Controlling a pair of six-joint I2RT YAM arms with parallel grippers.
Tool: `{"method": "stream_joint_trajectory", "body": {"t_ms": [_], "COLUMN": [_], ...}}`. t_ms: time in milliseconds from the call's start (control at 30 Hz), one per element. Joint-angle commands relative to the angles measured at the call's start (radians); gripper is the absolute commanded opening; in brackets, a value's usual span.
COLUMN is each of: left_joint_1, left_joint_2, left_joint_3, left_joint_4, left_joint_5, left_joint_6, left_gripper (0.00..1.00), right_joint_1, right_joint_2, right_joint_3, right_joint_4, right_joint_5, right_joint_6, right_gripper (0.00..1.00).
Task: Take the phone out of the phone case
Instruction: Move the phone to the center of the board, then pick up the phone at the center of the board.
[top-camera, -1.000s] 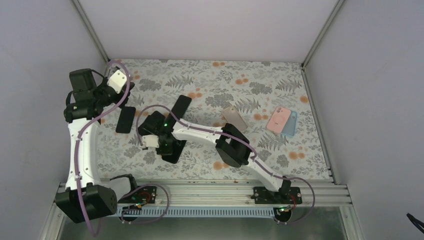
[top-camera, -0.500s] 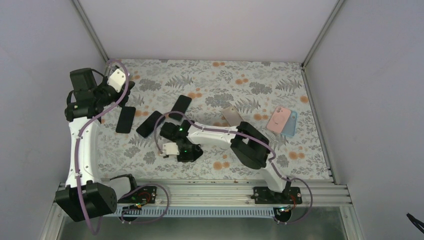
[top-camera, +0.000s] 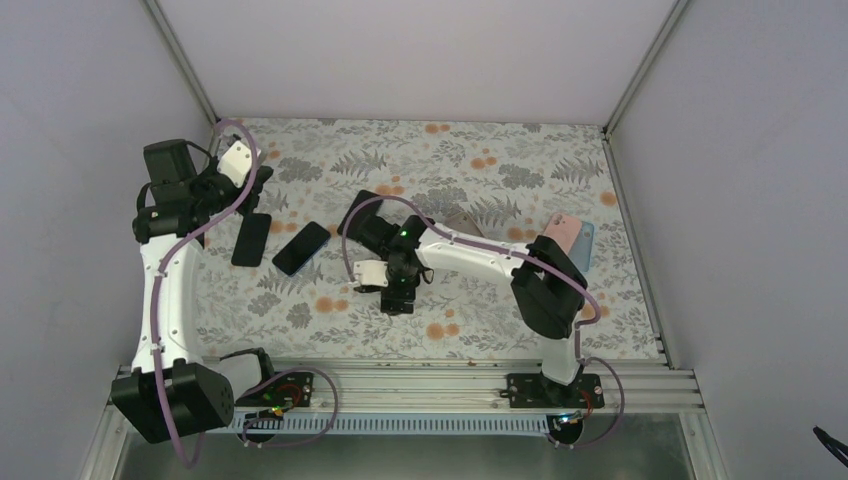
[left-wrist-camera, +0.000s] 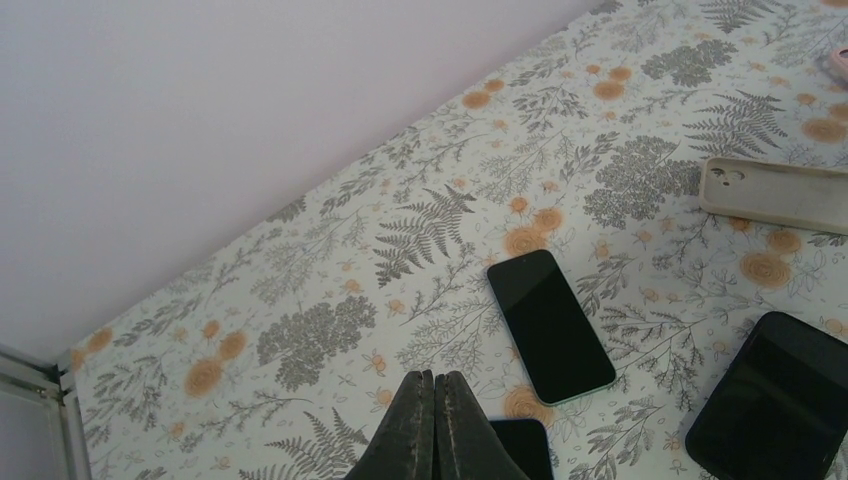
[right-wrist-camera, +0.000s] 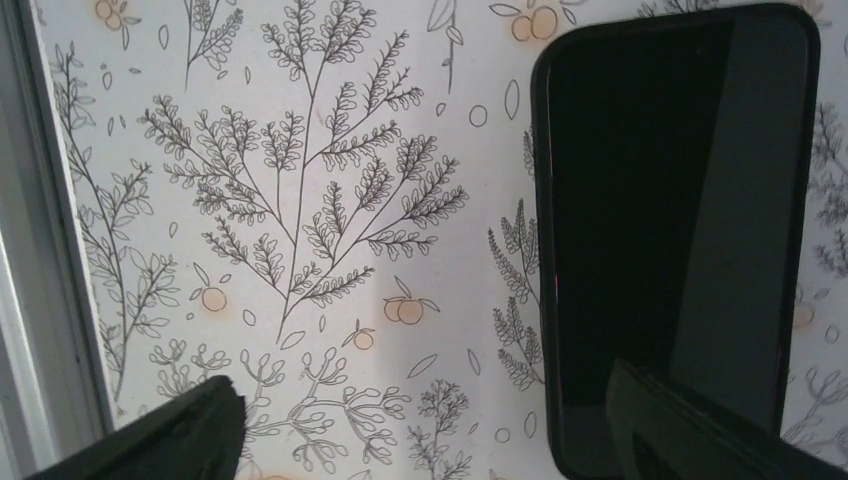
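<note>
Apparently the approach step: right claw (right-wrist-camera: 430, 425) stands spread over the black, seemingly full case (right-wrist-camera: 670, 230), pinching nothing. Left claw (left-wrist-camera: 435, 425) is pressed together, idle. Phone (top-camera: 301, 248) lies on the table (top-camera: 480, 160), still in the case. Next: lower the right claw and close it on the cased phone.

No words, numbers or signs could be read anywhere. The phone (right-wrist-camera: 670, 200) had a dark, blank screen, and the table cover (top-camera: 500, 150) showed only leaves and orange flowers.
</note>
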Motion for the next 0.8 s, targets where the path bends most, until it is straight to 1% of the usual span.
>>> {"method": "stream_joint_trajectory", "body": {"t_ms": [0, 167, 233, 300, 433, 667, 767], "left_joint_1": [-0.001, -0.001, -0.001, -0.001, -0.001, 0.000, -0.001], "left_joint_2": [-0.019, -0.051, -0.067, -0.077, -0.081, -0.085, -0.081], "left_joint_3": [-0.017, -0.038, -0.049, -0.056, -0.060, -0.081, -0.082], "left_joint_4": [0.028, 0.032, 0.036, 0.040, 0.030, 0.037, 0.041], "left_joint_5": [0.032, 0.019, 0.010, 0.001, -0.003, -0.014, -0.014], "left_joint_6": [-0.019, -0.022, -0.023, -0.027, -0.031, -0.030, -0.033], "left_gripper": [0.02, 0.02, 0.02, 0.02, 0.02, 0.02, 0.02], "right_joint_1": [-0.025, -0.100, -0.136, -0.165, -0.188, -0.194, -0.203], "right_joint_2": [0.002, -0.012, 0.009, 0.058, 0.167, 0.277, 0.286], "right_joint_3": [0.002, -0.019, 0.016, 0.079, 0.199, 0.314, 0.315], "right_joint_4": [0.029, 0.134, 0.144, 0.113, -0.012, -0.147, -0.144], "right_joint_5": [-0.027, -0.041, -0.057, -0.077, -0.122, -0.197, -0.199], "right_joint_6": [-0.097, -0.263, -0.311, -0.333, -0.362, -0.369, -0.358], "right_gripper": [0.97, 0.99, 0.99, 1.00, 1.00, 1.00, 1.00]}}
